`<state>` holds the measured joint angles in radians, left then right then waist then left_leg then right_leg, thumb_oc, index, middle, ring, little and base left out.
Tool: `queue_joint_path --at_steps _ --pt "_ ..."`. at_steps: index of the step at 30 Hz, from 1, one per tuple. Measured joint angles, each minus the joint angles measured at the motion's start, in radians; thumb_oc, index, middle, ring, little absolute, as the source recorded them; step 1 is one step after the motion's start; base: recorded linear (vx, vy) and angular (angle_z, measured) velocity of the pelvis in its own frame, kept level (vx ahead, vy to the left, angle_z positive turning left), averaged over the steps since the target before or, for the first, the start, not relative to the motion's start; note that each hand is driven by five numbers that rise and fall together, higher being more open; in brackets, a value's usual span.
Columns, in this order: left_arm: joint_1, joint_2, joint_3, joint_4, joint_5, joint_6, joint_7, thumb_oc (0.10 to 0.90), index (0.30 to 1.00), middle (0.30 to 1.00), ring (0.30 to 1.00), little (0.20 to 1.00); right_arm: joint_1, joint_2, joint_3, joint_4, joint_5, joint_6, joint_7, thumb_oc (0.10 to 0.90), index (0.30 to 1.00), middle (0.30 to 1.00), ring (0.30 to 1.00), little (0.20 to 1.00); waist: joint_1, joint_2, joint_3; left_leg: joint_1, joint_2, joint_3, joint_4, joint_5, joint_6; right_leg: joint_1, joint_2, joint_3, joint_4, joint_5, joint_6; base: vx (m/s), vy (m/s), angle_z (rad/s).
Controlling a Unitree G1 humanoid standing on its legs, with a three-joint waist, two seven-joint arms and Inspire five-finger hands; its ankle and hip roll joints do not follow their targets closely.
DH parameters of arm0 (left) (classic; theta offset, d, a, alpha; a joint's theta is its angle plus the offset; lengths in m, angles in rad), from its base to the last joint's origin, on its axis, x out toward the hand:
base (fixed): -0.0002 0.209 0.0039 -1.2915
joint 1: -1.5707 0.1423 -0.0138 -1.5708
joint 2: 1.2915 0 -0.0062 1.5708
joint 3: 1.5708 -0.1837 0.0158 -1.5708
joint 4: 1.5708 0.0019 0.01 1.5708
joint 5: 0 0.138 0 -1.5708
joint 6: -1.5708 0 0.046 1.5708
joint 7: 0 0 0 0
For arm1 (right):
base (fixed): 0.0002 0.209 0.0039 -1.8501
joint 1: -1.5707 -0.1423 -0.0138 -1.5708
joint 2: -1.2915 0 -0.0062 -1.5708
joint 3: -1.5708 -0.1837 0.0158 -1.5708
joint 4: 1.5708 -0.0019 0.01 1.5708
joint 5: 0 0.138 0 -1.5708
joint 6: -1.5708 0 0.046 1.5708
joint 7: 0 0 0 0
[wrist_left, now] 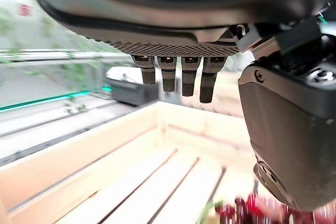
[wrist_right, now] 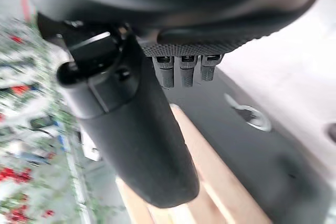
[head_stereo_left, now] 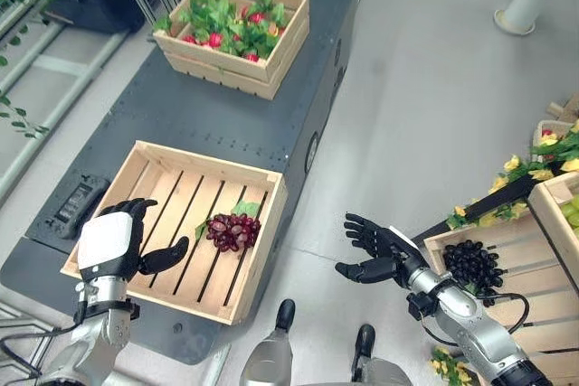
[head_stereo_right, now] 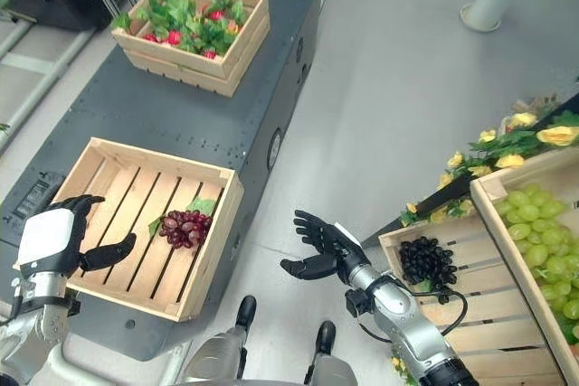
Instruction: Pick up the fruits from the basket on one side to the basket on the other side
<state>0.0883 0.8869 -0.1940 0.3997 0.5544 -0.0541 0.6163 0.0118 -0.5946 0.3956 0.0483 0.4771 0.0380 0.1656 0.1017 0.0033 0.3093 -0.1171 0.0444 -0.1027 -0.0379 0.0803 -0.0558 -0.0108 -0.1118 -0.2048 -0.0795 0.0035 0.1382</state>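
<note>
A bunch of red grapes (head_stereo_left: 232,230) with a green leaf lies in the near wooden crate (head_stereo_left: 256,174) on the grey platform. My left hand (head_stereo_left: 113,243) hovers over that crate's left part, open, holding nothing. My right hand (head_stereo_left: 378,250) hangs open over the floor between the platform and the crates on the right. A bunch of black grapes (head_stereo_left: 471,265) lies in a slatted crate (head_stereo_left: 509,232) just right of that hand. Green grapes (head_stereo_right: 541,241) fill another crate (head_stereo_right: 498,196) at the far right. The red grapes (wrist_left: 247,212) show past my left hand's thumb in the left wrist view.
A second crate (head_stereo_left: 271,65) of leaves and red fruit stands at the platform's far end. Yellow flowers with leaves (head_stereo_left: 543,162) lie behind the right-hand crates. A white post base (head_stereo_left: 517,20) stands on the floor at the far right. A black box (head_stereo_left: 80,204) is fixed to the platform's left edge.
</note>
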Motion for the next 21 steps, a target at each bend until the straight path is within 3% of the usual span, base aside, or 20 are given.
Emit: queue_joint_path --at_steps 5,13,21 --pt "-0.124 0.086 -0.133 0.014 0.06 0.029 -0.037 0.8 0.9 0.9 0.9 0.9 -0.032 -0.027 0.02 0.019 0.0 -0.01 0.011 0.8 0.9 0.9 0.9 0.9 -0.02 -0.014 0.059 -0.011 0.0 0.005 0.001 0.0 0.0 -0.018 -0.001 0.005 0.01 0.0 0.0 -0.07 0.065 -0.02" --pt "-0.266 0.087 -0.202 0.077 0.06 0.036 -0.052 0.8 0.9 0.9 0.9 0.9 -0.084 -0.031 0.033 0.027 0.0 -0.012 0.011 0.8 0.9 0.9 0.9 0.9 -0.059 -0.032 0.13 -0.034 0.001 0.021 0.009 0.001 0.0 -0.035 0.0 0.005 0.012 0.0 -0.001 -0.08 0.032 0.0" --pt "-0.384 0.087 -0.27 0.16 0.061 0.033 -0.051 0.8 0.9 0.9 0.9 0.9 -0.143 -0.036 0.047 0.032 -0.018 -0.016 0.009 0.8 0.9 0.9 0.9 0.9 -0.063 -0.035 0.169 -0.072 0.003 0.044 0.03 0.001 0.0 -0.069 0.002 0.004 0.028 0.0 -0.004 -0.07 0.019 0.01"
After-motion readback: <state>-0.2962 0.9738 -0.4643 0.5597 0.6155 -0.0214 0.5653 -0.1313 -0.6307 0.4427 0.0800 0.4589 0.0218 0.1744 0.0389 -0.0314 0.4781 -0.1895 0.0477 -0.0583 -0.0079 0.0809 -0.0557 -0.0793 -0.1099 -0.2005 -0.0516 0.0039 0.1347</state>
